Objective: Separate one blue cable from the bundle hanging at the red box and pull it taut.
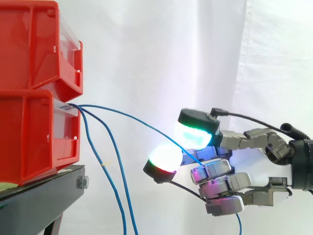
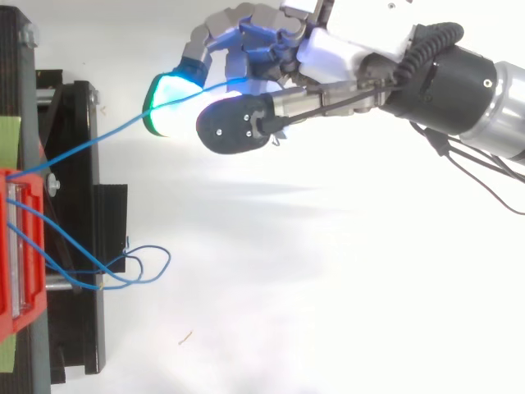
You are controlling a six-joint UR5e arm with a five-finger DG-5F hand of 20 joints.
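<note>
While the other blue strands (image 1: 115, 196) dangle below the red plastic box (image 1: 29, 132), the robot hand (image 1: 220, 171) pinches one thin blue cable (image 1: 132, 117) between curled fingers, well clear of the box. The cable bows slightly, so the pull looks unfinished; drawing farther away should tauten it.

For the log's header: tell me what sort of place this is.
Probably a robot lab test bench: a white curtain behind, red bins stacked on a black stand, and a robot hand pinching a blue cable.
</note>
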